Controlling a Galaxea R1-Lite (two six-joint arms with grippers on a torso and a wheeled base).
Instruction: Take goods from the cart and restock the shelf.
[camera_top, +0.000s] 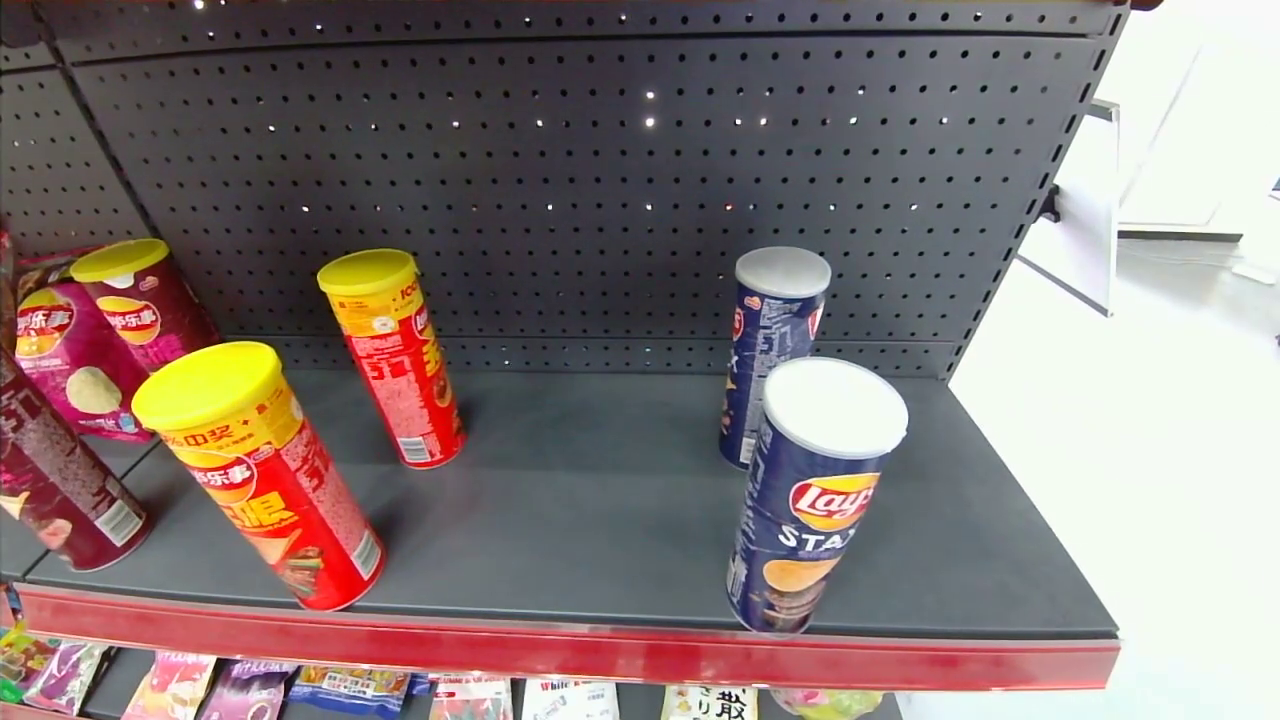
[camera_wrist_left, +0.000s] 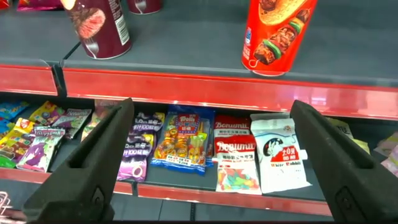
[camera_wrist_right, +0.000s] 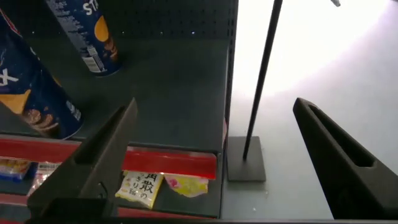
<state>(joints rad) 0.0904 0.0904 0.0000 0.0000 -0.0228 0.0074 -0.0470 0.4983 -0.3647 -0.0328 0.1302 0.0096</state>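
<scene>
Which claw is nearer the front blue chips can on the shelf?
Right. The right claw is open before the shelf's front edge, close by the front blue chips can; the left claw is open farther along, facing the front red chips can.

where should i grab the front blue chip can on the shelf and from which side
Grip the front blue can around mid-body, jaws level, coming straight in from the open front of the shelf. It stands upright at the front edge with bare space on both sides; the rear blue can stands close behind.
</scene>
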